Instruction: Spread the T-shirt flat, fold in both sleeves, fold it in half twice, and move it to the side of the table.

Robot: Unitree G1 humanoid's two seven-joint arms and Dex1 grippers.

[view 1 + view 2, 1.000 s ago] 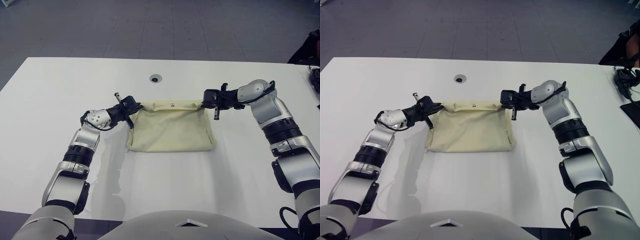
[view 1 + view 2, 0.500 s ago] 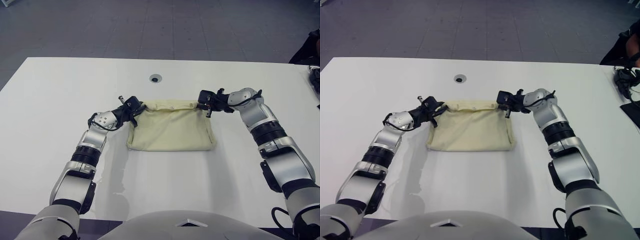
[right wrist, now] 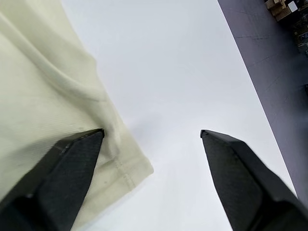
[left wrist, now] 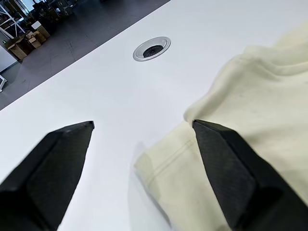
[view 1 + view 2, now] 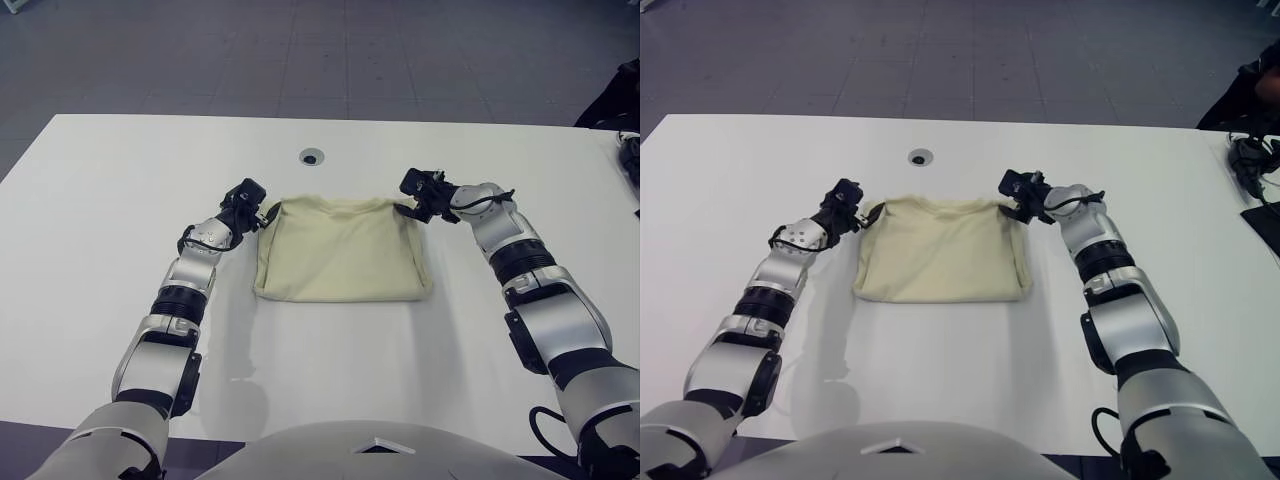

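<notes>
Bracketing the upper corners of the folded pale-yellow cotton T-shirt (image 5: pixel 340 262) mid-frame, left gripper (image 5: pixel 262 210) and right gripper (image 5: pixel 408 203) stand wide-fingered, empty, having just let go of the cloth.

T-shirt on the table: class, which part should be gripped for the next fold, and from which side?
Probably the T-shirt by its two far corners, each from its outer side: it lies flat, and a corner juts out by the open left gripper and right gripper.
</notes>
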